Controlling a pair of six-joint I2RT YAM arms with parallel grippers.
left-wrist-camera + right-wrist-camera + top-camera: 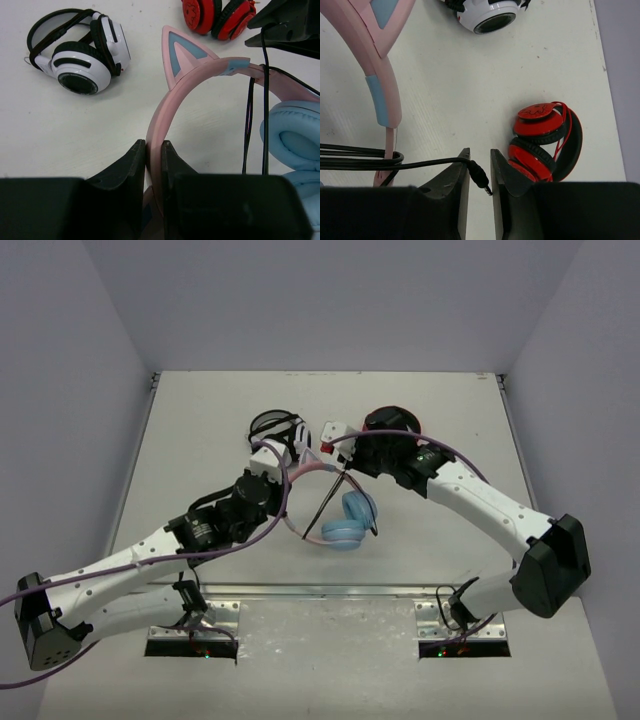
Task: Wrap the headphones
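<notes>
The headphones have a pink headband (200, 80), a pink cat ear (182, 52) and light-blue earcups (347, 520). My left gripper (154, 146) is shut on the headband and holds it up on edge; it also shows in the top view (282, 468). The thin black cable (265, 115) hangs over the headband and loops round its stem (365, 161). My right gripper (480, 156) is closed to a narrow gap on the cable's jack plug (481, 176), just right of the headband (342, 460).
Black-and-white headphones (274, 428) lie on the table behind my left gripper. Red-and-black headphones (392, 422) lie behind my right gripper, close to its right finger in the right wrist view (545, 142). The white table (200, 440) ends at grey walls.
</notes>
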